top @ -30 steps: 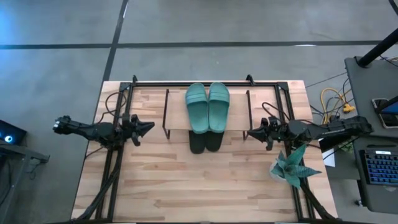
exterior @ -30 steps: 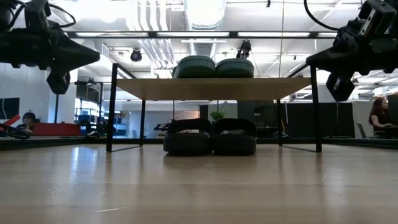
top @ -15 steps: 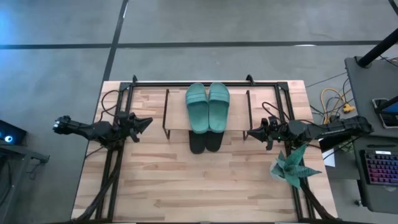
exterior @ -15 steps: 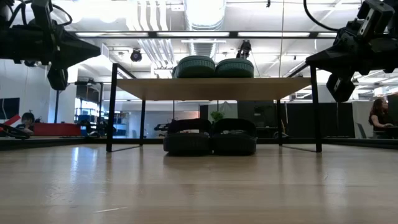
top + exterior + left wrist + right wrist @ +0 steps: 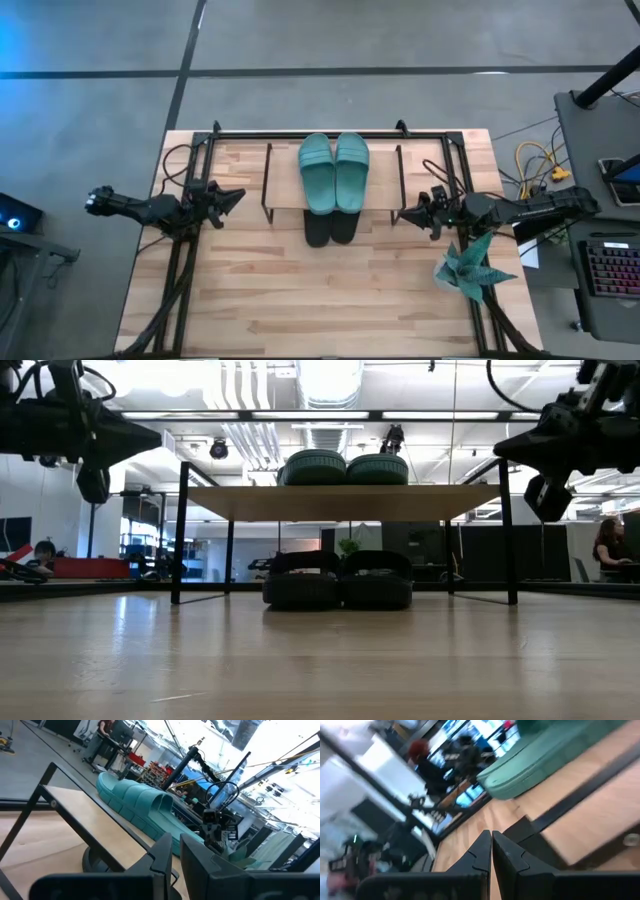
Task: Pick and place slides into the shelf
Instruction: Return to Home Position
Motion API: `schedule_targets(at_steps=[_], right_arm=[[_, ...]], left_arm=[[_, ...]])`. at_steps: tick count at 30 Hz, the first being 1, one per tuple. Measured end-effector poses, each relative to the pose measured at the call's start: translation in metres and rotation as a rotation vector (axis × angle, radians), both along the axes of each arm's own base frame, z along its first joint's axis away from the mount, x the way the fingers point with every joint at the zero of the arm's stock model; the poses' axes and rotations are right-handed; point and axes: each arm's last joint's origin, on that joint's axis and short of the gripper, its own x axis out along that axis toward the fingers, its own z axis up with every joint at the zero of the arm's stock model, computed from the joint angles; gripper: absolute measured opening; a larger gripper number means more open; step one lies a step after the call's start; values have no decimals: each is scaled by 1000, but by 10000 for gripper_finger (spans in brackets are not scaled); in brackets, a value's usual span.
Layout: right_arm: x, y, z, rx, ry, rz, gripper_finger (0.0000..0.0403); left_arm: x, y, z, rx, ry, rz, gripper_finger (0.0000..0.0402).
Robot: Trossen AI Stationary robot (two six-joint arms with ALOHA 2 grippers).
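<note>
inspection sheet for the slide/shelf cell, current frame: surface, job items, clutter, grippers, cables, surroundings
Surface: wooden table, bare in front of the shelf.
Job's things: shelf at table's far middle; two teal slides side by side on its top board; two black slides side by side on the table under it.
Clutter: green spiky plant near the right arm.
Grippers: left gripper shut, empty, left of the shelf; right gripper shut, empty, right of it.
Cables: yellow cables beside the table's right edge.
Surroundings: grey floor, keyboard on a side desk, seated person in the room behind.

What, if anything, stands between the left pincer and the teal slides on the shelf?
Just the shelf's frame. The left pincer hangs beside the shelf, with only the shelf's thin frame between it and the teal slides on top.
</note>
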Motion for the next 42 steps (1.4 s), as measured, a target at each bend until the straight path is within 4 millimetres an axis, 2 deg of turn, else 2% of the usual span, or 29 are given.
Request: schedule_targets(at_steps=[8, 17, 22, 27, 33, 42], right_arm=[[0, 4, 1, -152, -17, 127, 9], [0, 7, 1, -175, -25, 231, 9], [0, 6, -3, -179, 21, 219, 9], [-1, 6, -11, -42, 108, 202, 9], [-1, 6, -11, 121, 116, 189, 9], [-1, 6, -10, 173, 119, 185, 9]], left_arm=[[2, -5, -3, 27, 35, -177, 22], [3, -8, -4, 86, 56, -287, 22], [3, -10, -5, 146, 75, -358, 22], [3, -10, -5, 141, 71, -359, 22], [3, -10, -5, 140, 72, -358, 22], [3, -10, -5, 139, 72, -358, 22]])
